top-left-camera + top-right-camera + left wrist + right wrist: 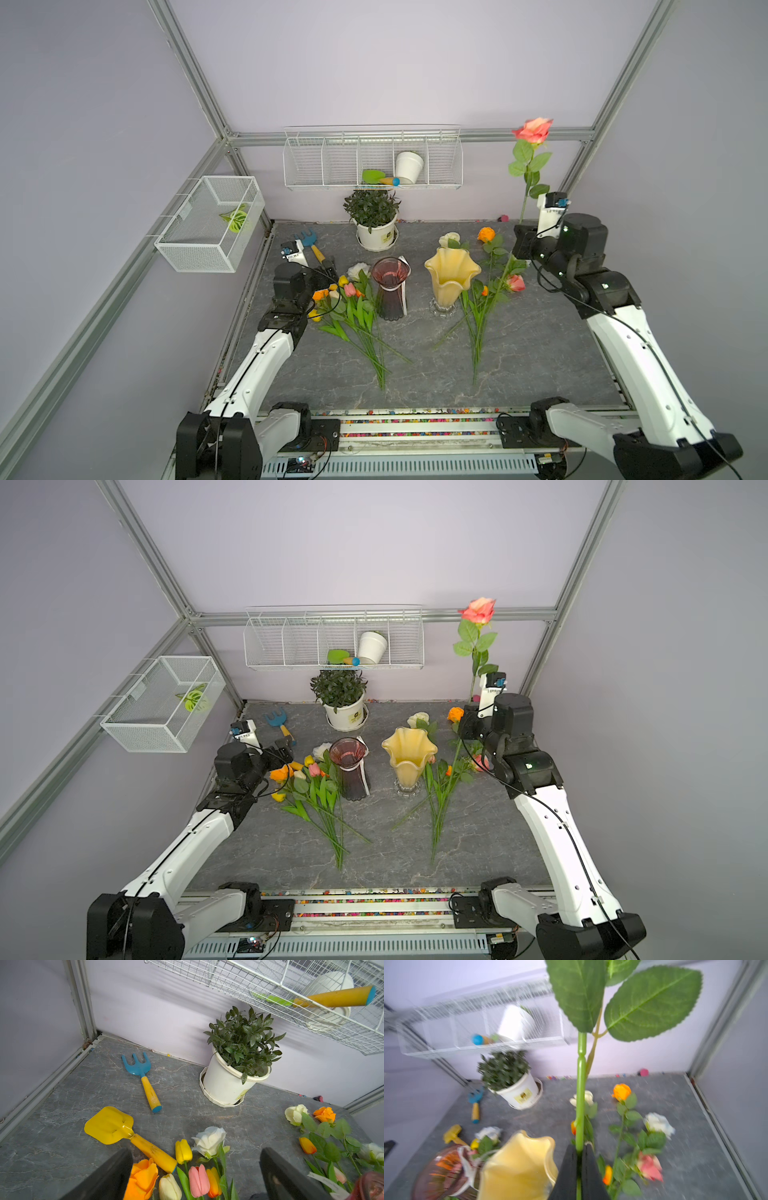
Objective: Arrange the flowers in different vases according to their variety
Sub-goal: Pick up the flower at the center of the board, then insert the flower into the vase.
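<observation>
Holding pink rose [533,129] upright, right gripper [579,1150] clenched on stem | left gripper [195,1151] spread | lower stem-end straight into yellow vase [452,270]

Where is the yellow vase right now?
In both top views the yellow vase stands upright near the middle of the table, just right of the purple vase, with loose roses lying at its right.
</observation>
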Available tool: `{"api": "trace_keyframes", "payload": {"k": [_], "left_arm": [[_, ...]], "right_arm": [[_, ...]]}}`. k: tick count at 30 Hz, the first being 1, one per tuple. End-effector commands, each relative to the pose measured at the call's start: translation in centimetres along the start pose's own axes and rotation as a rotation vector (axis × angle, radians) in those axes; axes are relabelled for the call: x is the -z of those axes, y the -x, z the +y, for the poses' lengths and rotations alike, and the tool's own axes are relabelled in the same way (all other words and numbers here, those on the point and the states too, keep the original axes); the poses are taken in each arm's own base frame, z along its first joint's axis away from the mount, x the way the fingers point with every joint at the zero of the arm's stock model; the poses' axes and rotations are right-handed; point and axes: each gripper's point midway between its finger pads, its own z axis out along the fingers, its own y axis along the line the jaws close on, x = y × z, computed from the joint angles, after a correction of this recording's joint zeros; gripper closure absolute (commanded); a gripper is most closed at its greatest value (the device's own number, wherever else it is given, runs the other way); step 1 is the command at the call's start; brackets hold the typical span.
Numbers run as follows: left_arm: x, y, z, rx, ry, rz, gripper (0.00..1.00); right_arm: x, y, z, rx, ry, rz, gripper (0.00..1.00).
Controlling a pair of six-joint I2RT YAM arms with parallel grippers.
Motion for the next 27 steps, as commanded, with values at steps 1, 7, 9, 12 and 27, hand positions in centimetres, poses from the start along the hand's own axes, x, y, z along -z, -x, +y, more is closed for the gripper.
{"api": "trace_keyframes", "payload": {"k": [1, 7, 9, 12, 27], "left_arm": [[0.7, 0.5, -0.6, -0.016, -0.028, -0.037, 0.0], [1.3, 0.4, -0.6, -0.018, -0.034, -0.048, 0.0], [1.3, 0.3, -0.6, -0.019, -0.035, -0.048, 0.0], [1.3, 0.3, -0.7, -0.02, -0.041, -0.047, 0.0], [1.4, 0.4, -1.1, -0.026, -0.058, -0.052, 0.0]], "right_arm": [[2.8, 8.6, 5.1, 0.004, 0.261, -0.296, 1.0], [1.4, 13.3, 9.7, -0.041, 0.447, -0.352, 1.0], [0.6, 13.8, 10.7, -0.035, 0.469, -0.349, 1.0], [-1.5, 12.7, 11.2, -0.033, 0.467, -0.307, 1.0], [-7.3, -0.4, 7.3, -0.032, 0.288, -0.049, 1.0]]}}
